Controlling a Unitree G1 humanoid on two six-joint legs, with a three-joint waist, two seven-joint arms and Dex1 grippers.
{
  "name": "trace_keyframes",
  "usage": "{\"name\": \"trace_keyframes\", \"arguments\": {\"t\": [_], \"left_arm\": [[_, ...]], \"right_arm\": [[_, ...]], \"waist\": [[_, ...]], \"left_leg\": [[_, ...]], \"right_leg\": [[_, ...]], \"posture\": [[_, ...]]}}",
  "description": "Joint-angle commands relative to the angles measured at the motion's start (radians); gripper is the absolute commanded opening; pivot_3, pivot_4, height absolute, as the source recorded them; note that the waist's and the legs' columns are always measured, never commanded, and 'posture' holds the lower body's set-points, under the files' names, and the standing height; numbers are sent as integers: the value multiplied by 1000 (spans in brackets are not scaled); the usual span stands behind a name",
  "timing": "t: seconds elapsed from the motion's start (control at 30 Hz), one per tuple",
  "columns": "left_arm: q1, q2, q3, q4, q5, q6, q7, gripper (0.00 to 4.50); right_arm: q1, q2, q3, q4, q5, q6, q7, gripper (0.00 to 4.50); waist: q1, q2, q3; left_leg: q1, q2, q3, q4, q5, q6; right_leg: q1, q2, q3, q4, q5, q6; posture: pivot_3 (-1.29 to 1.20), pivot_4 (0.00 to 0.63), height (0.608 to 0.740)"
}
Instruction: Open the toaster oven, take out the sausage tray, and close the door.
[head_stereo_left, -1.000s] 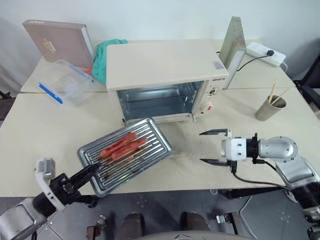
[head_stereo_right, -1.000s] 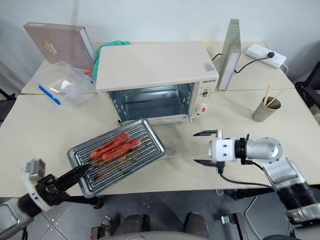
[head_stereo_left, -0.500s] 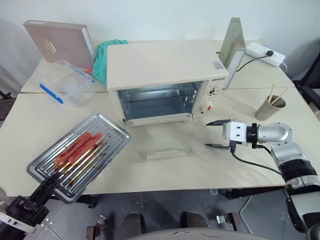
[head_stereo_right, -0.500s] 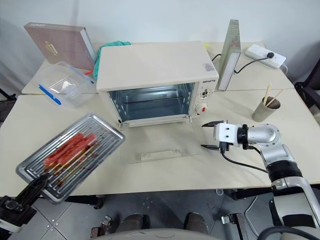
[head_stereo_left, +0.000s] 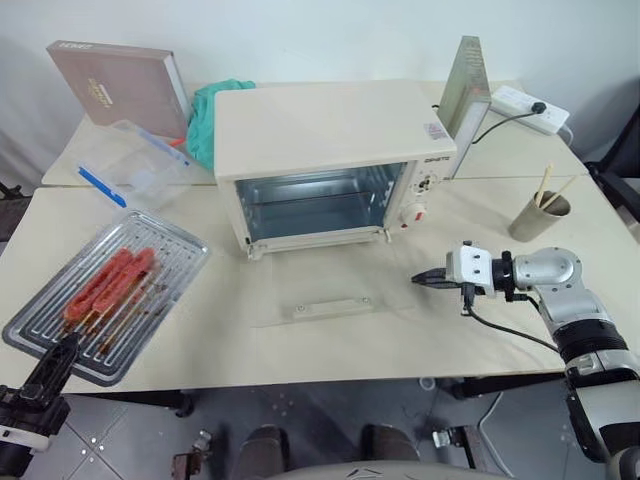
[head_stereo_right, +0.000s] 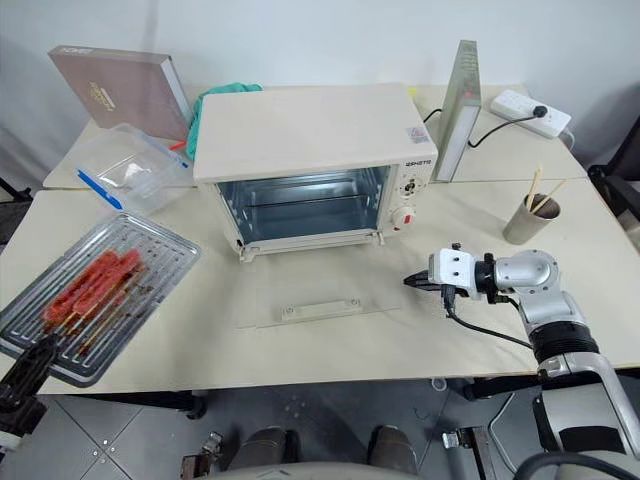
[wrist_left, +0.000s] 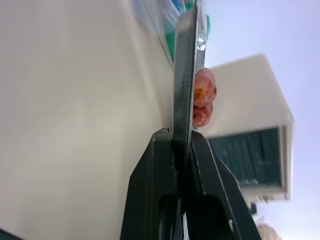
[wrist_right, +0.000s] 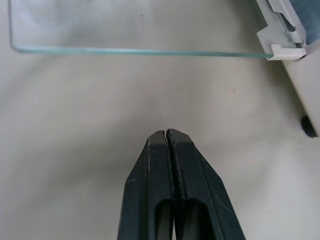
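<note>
1. Swung out from in front of the oven, the shallow ribbed silvery metal sausage tray (head_stereo_left: 105, 295) with its red-orange sausages (head_stereo_left: 108, 285) now sits at the far left of the cream table (head_stereo_left: 330, 340), well apart from the large cream-white boxy toaster oven (head_stereo_left: 330, 165).
2. At the tray's near corner, the left gripper (head_stereo_left: 62, 352) has its two black fingers (wrist_left: 150, 200) clamped on the metal rim.
3. Wide apart a second ago, the right gripper (head_stereo_left: 430, 279) now has its black fingers pressed together on nothing, poised just off the right edge of the door.
4. Folded flat onto the table, the oven's glass door (head_stereo_left: 320, 300) with its cream bar handle (head_stereo_left: 327, 308) lies open before the empty chamber.
5. Behind the tray stands a clear plastic box with a blue clip (head_stereo_left: 130, 165).
</note>
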Motion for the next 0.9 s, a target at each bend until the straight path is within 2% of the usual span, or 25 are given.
{"name": "trace_keyframes", "arguments": {"t": [0.03, 0.2, 0.4, 0.9], "left_arm": [[-35, -21, 55, 1, -14, -28, 39, 0], [-65, -33, 55, 10, -14, -20, 73, 0], [-99, -23, 57, 38, -14, -2, 88, 0], [-168, -103, 32, 77, -14, 46, 132, 0]], "right_arm": [[18, 37, -37, -92, 76, 107, 22, 28], [26, 63, -95, -266, 188, 352, -3, 28], [-27, 97, -166, -347, 245, 513, -80, 28], [-135, 147, -208, -414, 281, 615, -166, 28]], "waist": [[0, 0, 0], [2, 2, 1], [1, 2, 1], [1, 1, 1]], "left_leg": [[0, 0, 0, 0, 0, 0], [-1, 1, 0, 0, -1, 0], [-1, 1, 1, 0, -1, 0], [-2, 1, 3, 0, -2, 0]], "right_leg": [[0, 0, 0, 0, 0, 0], [-1, 1, 0, 2, 0, 0], [-2, 1, 0, 2, 0, 0], [-4, 1, 2, 5, 0, 1]], "posture": [[0, 150, 740], [0, 150, 740], [0, 150, 740], [0, 150, 740]]}}
